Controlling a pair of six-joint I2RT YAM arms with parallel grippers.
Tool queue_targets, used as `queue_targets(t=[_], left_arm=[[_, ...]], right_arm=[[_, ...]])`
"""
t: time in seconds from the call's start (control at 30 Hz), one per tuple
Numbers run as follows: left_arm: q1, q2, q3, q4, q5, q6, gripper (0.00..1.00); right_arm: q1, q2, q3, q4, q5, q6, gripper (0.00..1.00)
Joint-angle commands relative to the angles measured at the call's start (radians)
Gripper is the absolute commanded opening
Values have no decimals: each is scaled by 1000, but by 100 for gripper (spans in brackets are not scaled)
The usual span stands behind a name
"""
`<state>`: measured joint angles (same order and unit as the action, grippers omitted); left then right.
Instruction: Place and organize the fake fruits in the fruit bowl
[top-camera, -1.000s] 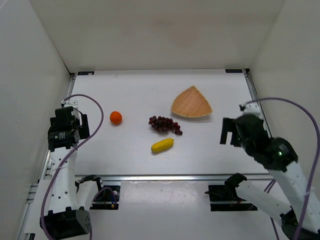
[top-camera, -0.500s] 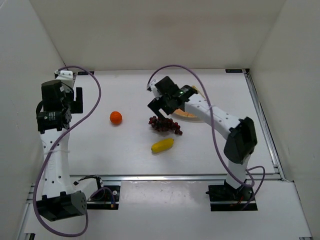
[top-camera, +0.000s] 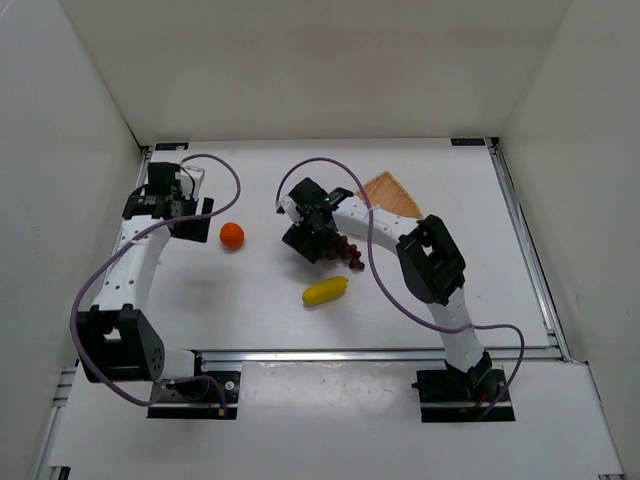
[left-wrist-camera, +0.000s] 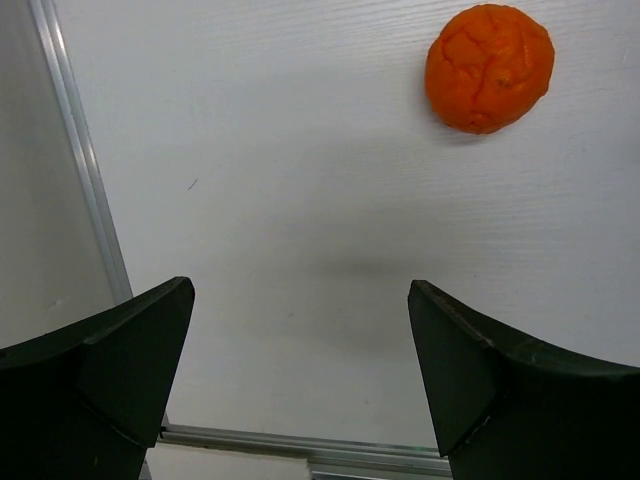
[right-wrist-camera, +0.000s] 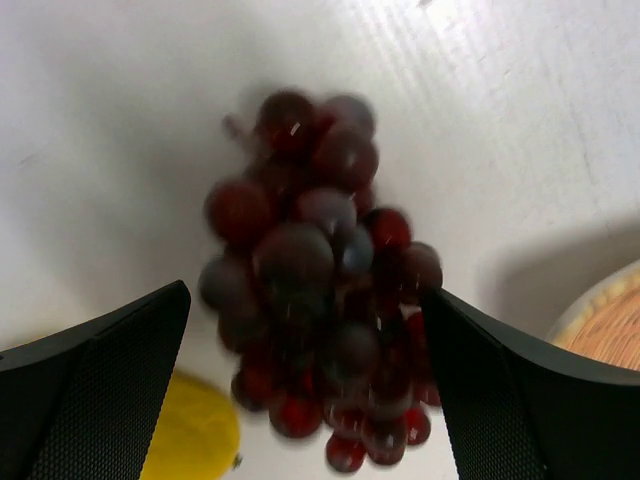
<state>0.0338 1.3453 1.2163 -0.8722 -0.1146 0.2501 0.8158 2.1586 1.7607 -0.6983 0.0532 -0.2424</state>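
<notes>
my right jaws stand open around the grape bunch (right-wrist-camera: 320, 290) on the surface (right-wrist-camera: 100, 100), seemingly not touching it. my left jaws are open, the orange (left-wrist-camera: 489, 67) ahead. lemon (top-camera: 325, 291) beside the bunch, fruit bowl (top-camera: 395, 195) beyond.

Built of white links and black joints, both left arm (top-camera: 125, 270) and right arm (top-camera: 452, 320). Trailed by a purple cable (top-camera: 320, 160) each, hanging in loose loops. Mounted on black plates (top-camera: 462, 396) at the bottom of the overhead view. Left gripper (left-wrist-camera: 300, 288): broad, matte black wedge fingers (left-wrist-camera: 110, 370). Right gripper (right-wrist-camera: 305, 292): same shape, finely mesh-textured.
</notes>
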Motion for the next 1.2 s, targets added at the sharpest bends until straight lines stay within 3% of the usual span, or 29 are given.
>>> queue_targets(t=[0.0, 0.1, 0.13, 0.23, 0.33, 0.53, 0.73, 0.93, 1.17], left_arm=[[-28, 27, -6, 59, -19, 2, 99], [-28, 72, 17, 59, -39, 11, 99], [-28, 102, 31, 59, -39, 11, 99], [-28, 135, 42, 59, -50, 11, 98], [-28, 158, 61, 59, -37, 11, 98], [-89, 189, 52, 59, -55, 12, 98], [-164, 288, 112, 59, -115, 2, 100], [-207, 426, 204, 48, -114, -9, 100], [-245, 569, 291, 30, -91, -31, 100]], right_arm=[[-10, 84, 69, 52, 77, 23, 100], [-10, 116, 89, 52, 94, 63, 92], [-10, 125, 89, 52, 103, 74, 76], [-10, 116, 80, 52, 116, 107, 41], [-10, 64, 80, 40, 76, 118, 20], [-35, -149, 91, 31, 43, 210, 19], [-260, -293, 111, 22, 57, 336, 16], [-435, -238, 167, 0, 154, 357, 16], [-492, -43, 333, -104, 86, 325, 23]])
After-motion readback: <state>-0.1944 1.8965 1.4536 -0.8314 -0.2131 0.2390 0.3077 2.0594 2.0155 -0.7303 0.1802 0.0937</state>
